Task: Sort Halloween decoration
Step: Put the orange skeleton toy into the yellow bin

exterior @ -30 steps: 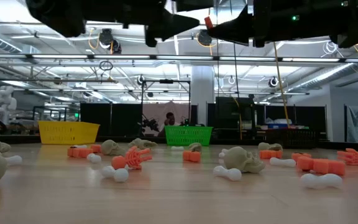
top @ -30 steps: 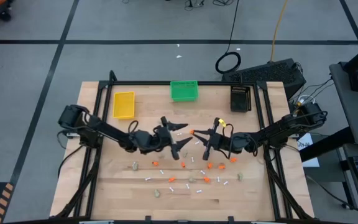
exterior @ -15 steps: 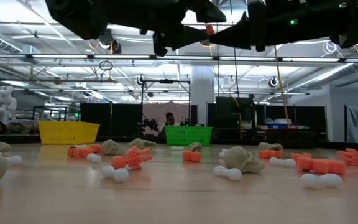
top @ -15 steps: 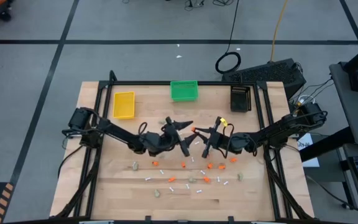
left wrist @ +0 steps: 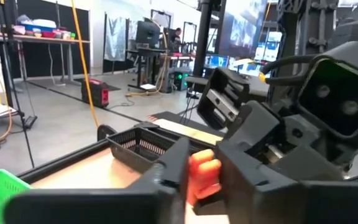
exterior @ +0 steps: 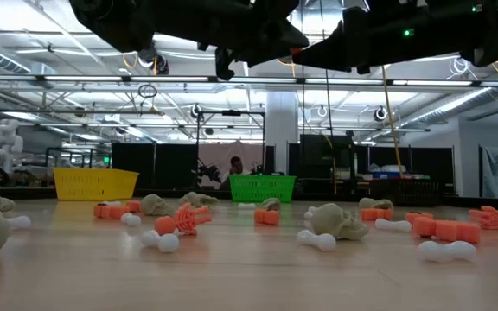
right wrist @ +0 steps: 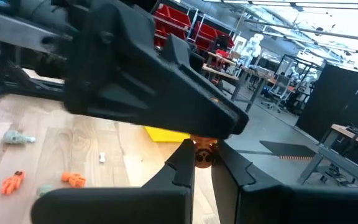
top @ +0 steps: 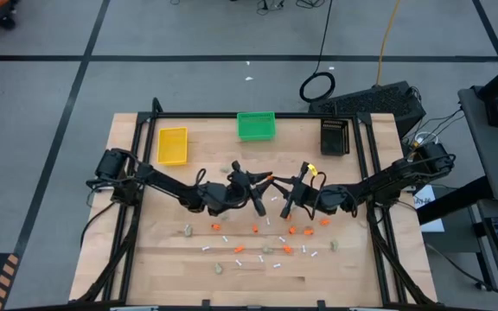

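- Fingers of the right gripper [right wrist: 202, 163] are pinched on an orange bit [right wrist: 202, 155], held at the tips above the table [top: 145, 259].
- Left gripper [top: 262, 186] meets the right gripper [top: 277, 187] tip to tip over mid-table; its fingers [left wrist: 166, 174] lie around the same orange bit [left wrist: 202, 176], but whether they grip it cannot be told.
- Both grippers hang clear of the surface in the low view, with the held bit [exterior: 290, 50] a small orange spot between the dark tips.
- Loose pieces lie scattered on the near half of the table: orange bits [top: 290, 231], beige lumps [top: 187, 230] and white sticks [top: 206, 249], all apart from the grippers.
- Along the far edge stand a yellow bin [top: 172, 145], a green bin [top: 256, 126] and a black bin [top: 335, 136].
- No pieces show inside the bins from above.
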Motion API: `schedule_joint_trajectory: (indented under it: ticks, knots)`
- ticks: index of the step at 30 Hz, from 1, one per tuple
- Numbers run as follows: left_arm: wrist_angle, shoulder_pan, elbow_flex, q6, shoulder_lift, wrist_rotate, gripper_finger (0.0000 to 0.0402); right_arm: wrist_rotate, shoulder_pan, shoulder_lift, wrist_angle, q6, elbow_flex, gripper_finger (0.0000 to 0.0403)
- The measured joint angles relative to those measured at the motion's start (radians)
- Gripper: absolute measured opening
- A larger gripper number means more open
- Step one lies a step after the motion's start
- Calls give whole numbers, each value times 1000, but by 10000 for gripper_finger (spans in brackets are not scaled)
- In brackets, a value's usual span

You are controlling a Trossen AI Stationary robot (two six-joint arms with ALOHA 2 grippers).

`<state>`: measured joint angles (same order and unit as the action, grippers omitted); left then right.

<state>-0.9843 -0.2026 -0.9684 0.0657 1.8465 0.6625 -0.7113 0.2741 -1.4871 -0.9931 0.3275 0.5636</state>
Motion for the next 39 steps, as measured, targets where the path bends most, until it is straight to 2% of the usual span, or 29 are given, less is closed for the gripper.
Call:
schedule_joint_trajectory:
  ticks: [4,8,11,17,21,25,27,30,34,39]
  knots:
    - [0,2,0,-3,0,-20,13,-2,0,0,1,0,-1,17]
    - [2,4,0,-3,0,-23,24,-38,1,0,2,-1,-1,38]
    - [3,2,0,-3,0,-30,28,-47,1,0,3,-3,-1,72]
    - [3,1,0,-26,0,-38,22,-56,2,0,17,-81,-1,168]
    - [6,1,2,-50,-10,-38,22,-54,2,0,84,-152,0,227]
    - [30,4,9,-80,-40,-37,22,-16,2,0,171,-221,0,266]
    - [89,14,10,-80,-75,-36,21,15,2,0,200,-249,0,278]
    - [285,38,10,-73,-169,-36,21,82,2,0,240,-275,0,285]
    - [544,91,10,-72,-301,-104,21,170,2,0,264,-281,0,281]
    - [836,179,9,-72,-471,-182,21,188,3,0,281,-255,0,273]
